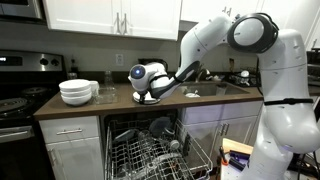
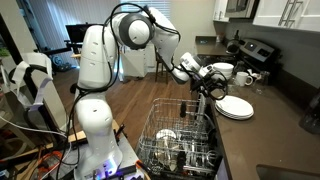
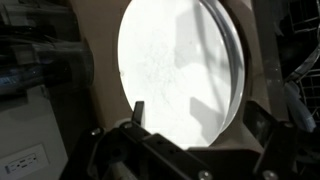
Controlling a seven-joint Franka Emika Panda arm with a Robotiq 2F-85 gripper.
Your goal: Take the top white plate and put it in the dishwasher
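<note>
Tool (image 3: 200,125) hangs wide and empty close over the top plate (image 3: 180,65), which lies on its stack on the surface (image 1: 110,102), right of the bowls (image 1: 78,92). Spread jaws likely serve to slip over the plate's rim. Arm (image 1: 195,45) reaches in from the right, wrist tipped down toward the stack. Below, the dishwasher (image 1: 150,150) stands open, rack drawn out to receive it.

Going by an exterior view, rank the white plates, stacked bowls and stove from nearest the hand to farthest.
1. Top white plate, atop its stack, directly under the open hand.
2. Stacked white bowls, further along the counter.
3. Stove, beyond the counter's end.
</note>
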